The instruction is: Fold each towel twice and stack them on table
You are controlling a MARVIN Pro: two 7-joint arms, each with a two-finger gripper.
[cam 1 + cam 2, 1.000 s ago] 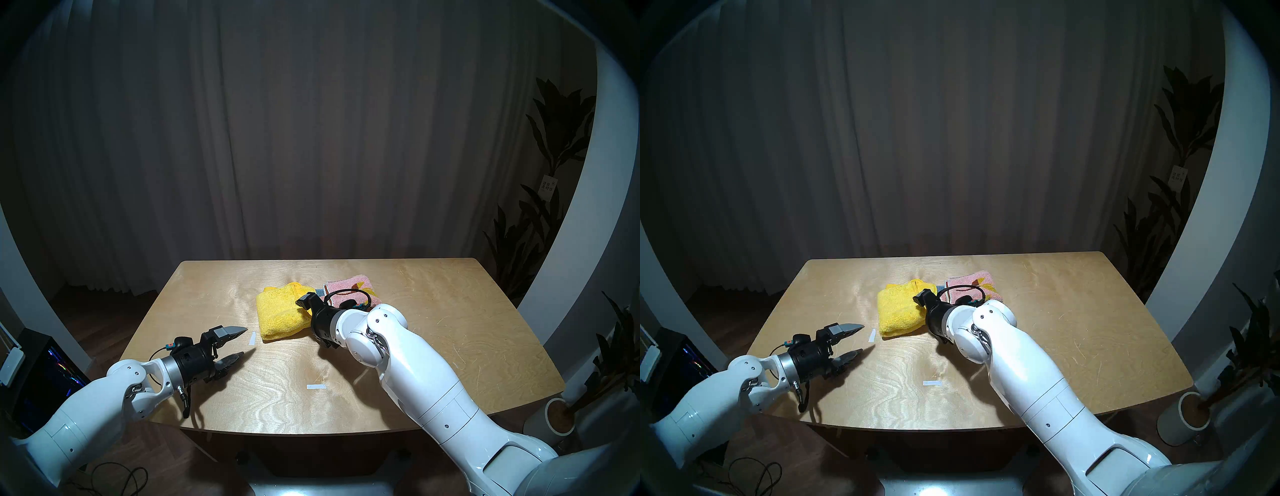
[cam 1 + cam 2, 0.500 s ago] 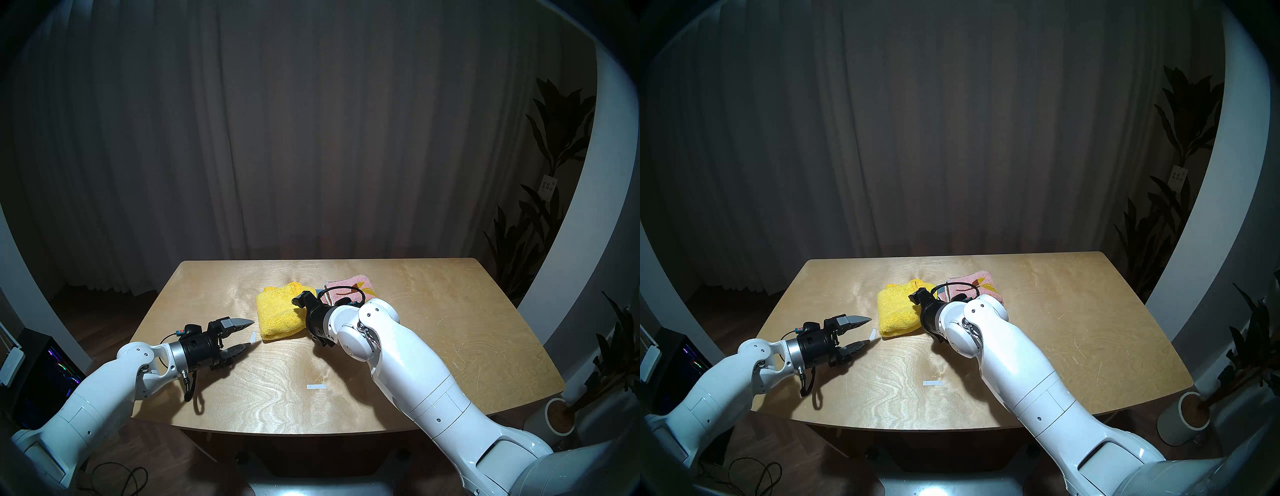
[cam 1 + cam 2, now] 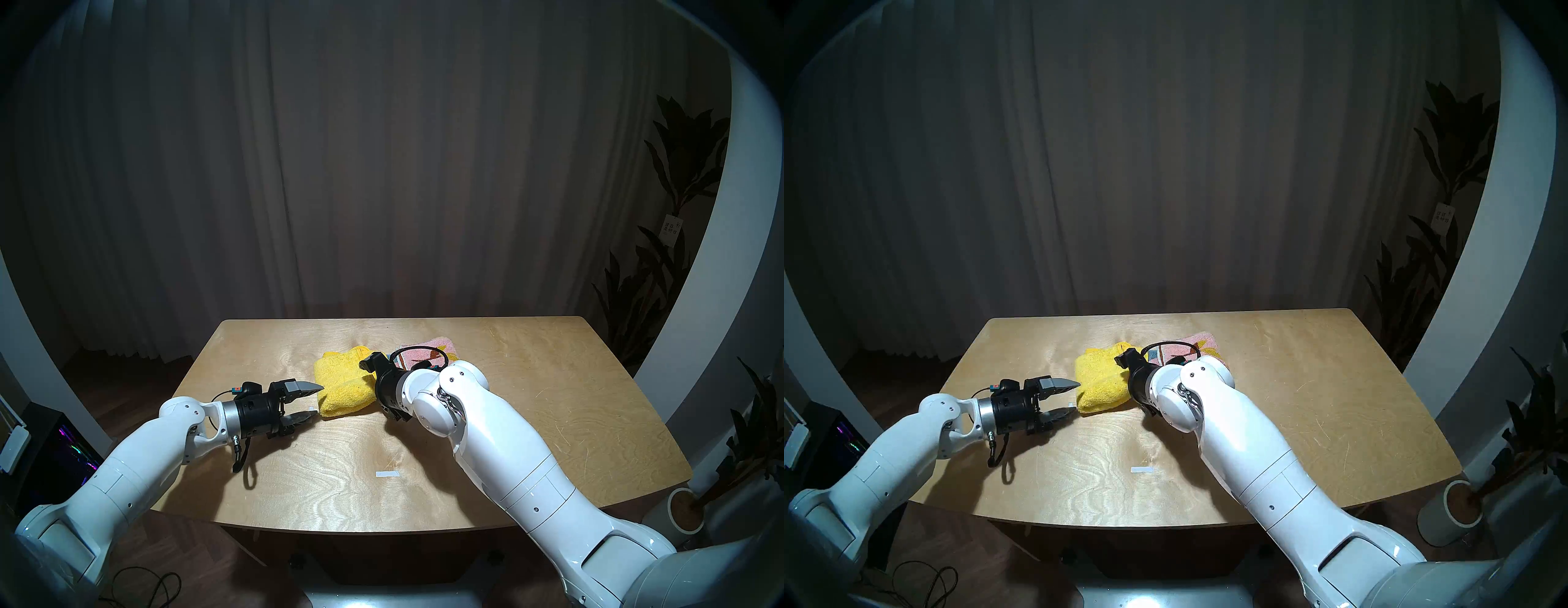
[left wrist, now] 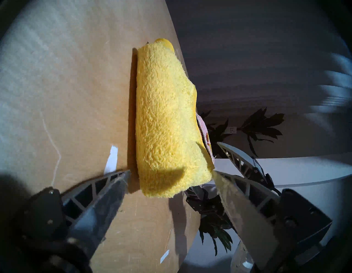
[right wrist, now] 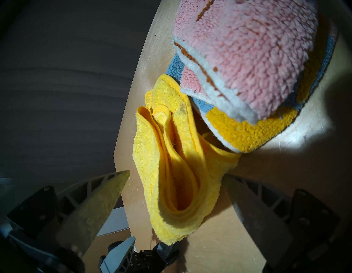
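1. A large light plywood surface (image 3: 509,424) with visible grain and rounded corners carries two folded terry towels near its middle, toward the far side.
2. The plain bright yellow terry towel (image 3: 341,388) lies folded in several layers, its rounded fold facing the left arm and its loose hemmed edges facing the right arm.
3. The pink terry towel with a blue band and orange-yellow sunflower print (image 5: 247,57) lies folded just beside the yellow one, on its right; in the right wrist view one corner overlaps the yellow hems.
4. The left gripper (image 3: 314,401) reaches almost level toward the yellow towel's near left end. Its jaws are spread, one above the fold and one low by the surface, straddling the towel's corner without pinching it.
5. The right gripper (image 5: 175,190) points down and leftward at the yellow towel's open edge. Its jaws are spread wide on either side of the layered hems, holding nothing.
6. A small white tape strip (image 3: 387,474) sits on the bare wood nearer the robot, and another (image 4: 112,159) lies just beside the lower left finger.
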